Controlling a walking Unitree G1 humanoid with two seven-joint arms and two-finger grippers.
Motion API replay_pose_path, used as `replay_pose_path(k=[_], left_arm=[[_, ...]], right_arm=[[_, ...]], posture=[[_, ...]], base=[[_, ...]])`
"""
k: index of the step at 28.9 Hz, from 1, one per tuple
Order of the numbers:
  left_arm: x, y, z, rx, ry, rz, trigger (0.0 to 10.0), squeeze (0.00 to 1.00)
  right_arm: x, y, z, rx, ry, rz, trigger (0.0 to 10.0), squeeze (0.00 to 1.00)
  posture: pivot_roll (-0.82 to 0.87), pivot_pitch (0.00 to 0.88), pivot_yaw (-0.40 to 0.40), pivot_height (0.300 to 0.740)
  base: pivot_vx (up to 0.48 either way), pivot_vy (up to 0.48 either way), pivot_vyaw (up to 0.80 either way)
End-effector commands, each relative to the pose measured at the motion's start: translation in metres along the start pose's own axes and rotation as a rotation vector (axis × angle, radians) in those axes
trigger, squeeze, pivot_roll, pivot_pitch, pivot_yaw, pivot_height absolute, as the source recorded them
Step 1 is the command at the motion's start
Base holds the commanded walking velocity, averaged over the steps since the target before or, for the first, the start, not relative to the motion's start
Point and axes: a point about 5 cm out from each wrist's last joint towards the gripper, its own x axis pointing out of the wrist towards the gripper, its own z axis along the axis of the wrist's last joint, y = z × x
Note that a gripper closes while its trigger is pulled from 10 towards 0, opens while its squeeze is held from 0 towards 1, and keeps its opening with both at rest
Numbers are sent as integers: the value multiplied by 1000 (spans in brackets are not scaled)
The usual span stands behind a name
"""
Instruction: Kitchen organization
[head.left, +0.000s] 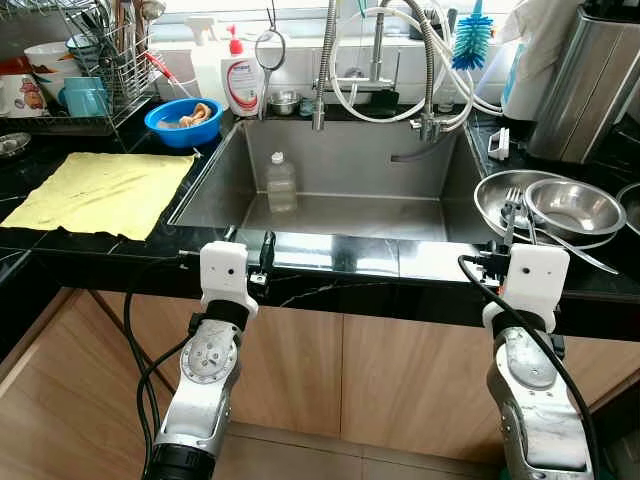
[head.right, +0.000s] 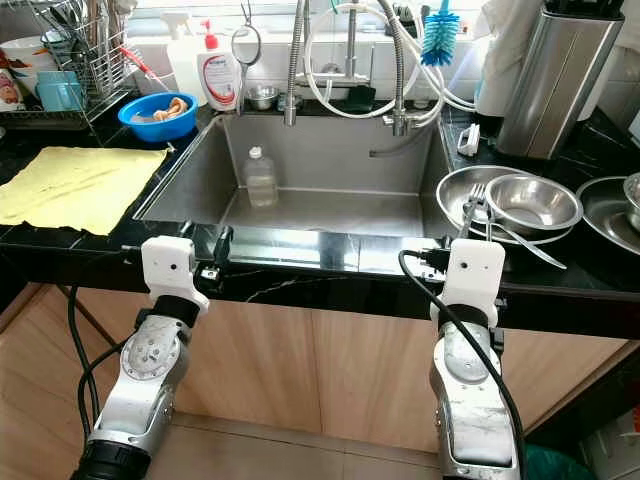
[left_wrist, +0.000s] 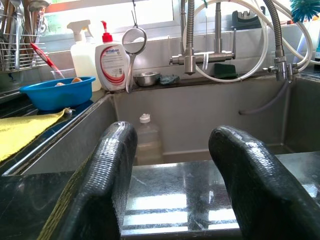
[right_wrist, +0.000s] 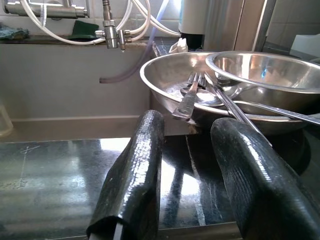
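A steel sink (head.left: 215, 170) is set in the black counter before me. A clear plastic bottle (head.left: 281, 182) with a white cap stands upright inside it, toward the left. Right of the sink, stacked steel bowls (head.left: 562, 206) hold a fork (head.left: 512, 205) and other cutlery. My left gripper (head.left: 249, 250) rests at the counter's front edge, facing the bottle (left_wrist: 145, 140), open and holding nothing (left_wrist: 175, 150). My right gripper (head.left: 494, 260) sits at the front edge just short of the bowls (right_wrist: 240, 75), also open and holding nothing (right_wrist: 190, 135).
A yellow cloth (head.left: 100, 192) lies on the counter to the left. Behind it are a blue bowl (head.left: 183, 120), a dish rack (head.left: 90, 60) and a soap bottle (head.left: 242, 85). Taps and hoses (head.left: 380, 60) hang over the sink. A tall steel container (head.left: 590, 80) stands at the back right.
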Motion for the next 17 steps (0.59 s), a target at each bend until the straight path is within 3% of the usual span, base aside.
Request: replay_pose_path(k=[1,16,17], left_arm=[[-2,1,-3,12,12,-5,10000,0],[-2,0,-3,9,10,-5,10000,0],[-2,0,-3,9,10,-4,10000,0]], right_arm=[[2,0,0,6,9,-3,10000,0],[8,-1,3,17,-13,-11,10000,0],[8,-1,3,17,-14,-10,8667,0]], posture=[[-142,0,46,740],[-142,0,45,740],[-142,0,45,740]], base=[[0,0,0],[0,0,0],[0,0,0]])
